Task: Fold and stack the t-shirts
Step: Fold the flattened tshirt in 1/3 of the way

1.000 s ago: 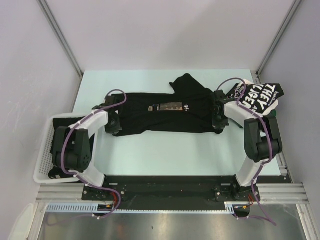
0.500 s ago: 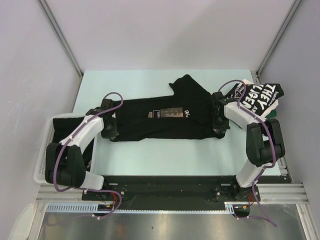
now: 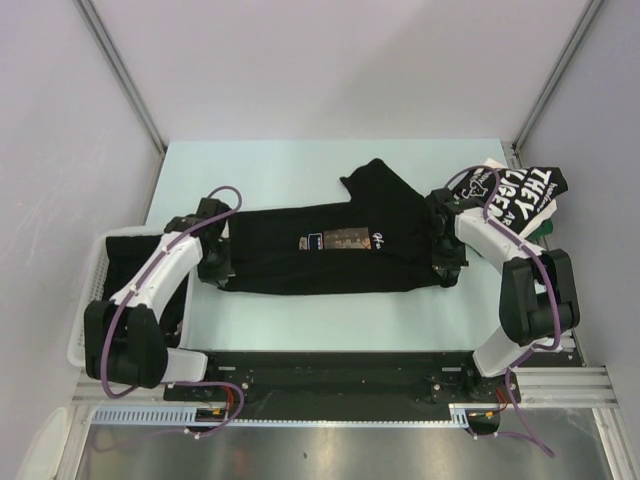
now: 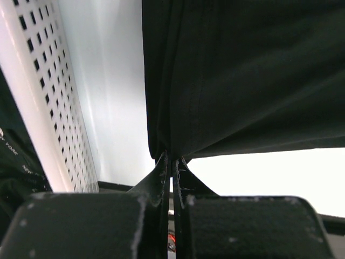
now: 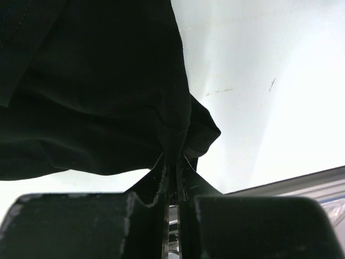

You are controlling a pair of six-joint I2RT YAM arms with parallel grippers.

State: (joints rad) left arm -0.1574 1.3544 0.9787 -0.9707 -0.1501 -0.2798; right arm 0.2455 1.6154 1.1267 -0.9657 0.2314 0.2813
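The left pincer [image 4: 171, 162] was shut tight on the left edge of a black shirt [image 3: 300, 262]. Its two fingers were pressed together with a bunched fold of the cloth pinched between them. The right pincer [image 5: 173, 159] was shut the same way on the right edge of that shirt, with a small lump of cloth sticking out past its tips.

The shirt lay spread out on the pale table [image 3: 300, 170], reaching from one pincer across to the other. A small print [image 3: 345, 239] with an orange and white box showed on its chest, about halfway between the two pincers. One sleeve [image 3: 375, 178] stuck out on the far side, closer to the right pincer than to the left one.

A white basket [image 3: 88, 310] with little holes stood just to the left of the left pincer. Some dark cloth [image 3: 130, 250] lay inside it.

A second shirt [image 3: 520, 195], black with big white letters, sat in a crumpled heap beyond the right pincer and a little to its right. The right arm [image 3: 500, 240] passed just in front of that heap.
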